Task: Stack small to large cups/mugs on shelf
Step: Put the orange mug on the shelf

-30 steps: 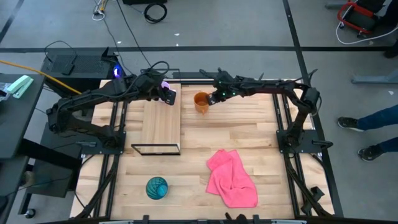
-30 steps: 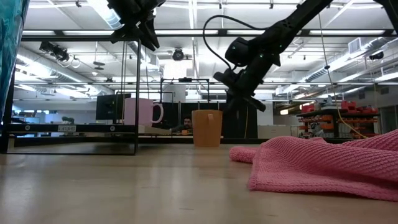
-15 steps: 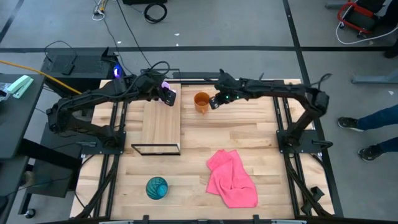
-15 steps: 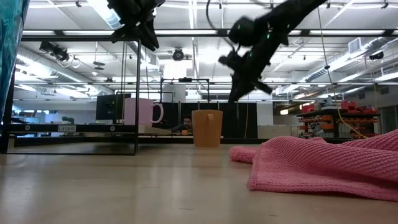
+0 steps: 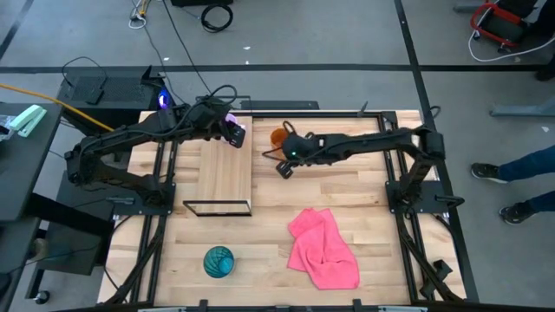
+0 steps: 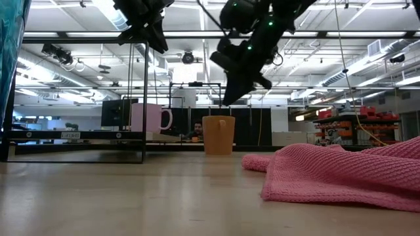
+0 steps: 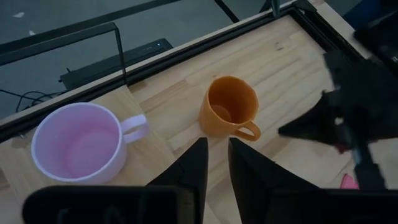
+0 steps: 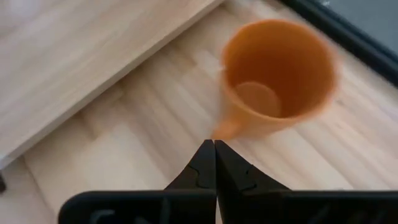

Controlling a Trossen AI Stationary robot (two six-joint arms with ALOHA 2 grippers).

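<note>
1. Right wrist view: right pincer (image 8: 214,163) has its fingers pressed together, holding nothing.
2. Just past its tips sits the orange mug (image 8: 277,78), upright on the table, handle toward the pincer.
3. Further out, the shelf (image 5: 225,171) holds the purple mug (image 7: 79,148); left pincer (image 7: 213,163) hovers above it, slightly spread.

Smooth matt orange mug (image 8: 277,78), light-wood shelf (image 5: 226,172) on thin black metal frame, coarse knitted pink cloth (image 6: 341,169).

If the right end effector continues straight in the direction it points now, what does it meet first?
Probably the orange mug, near its handle: the shut right end effector points at it from just above. Depth is unclear, so it could meet the table first.
</note>
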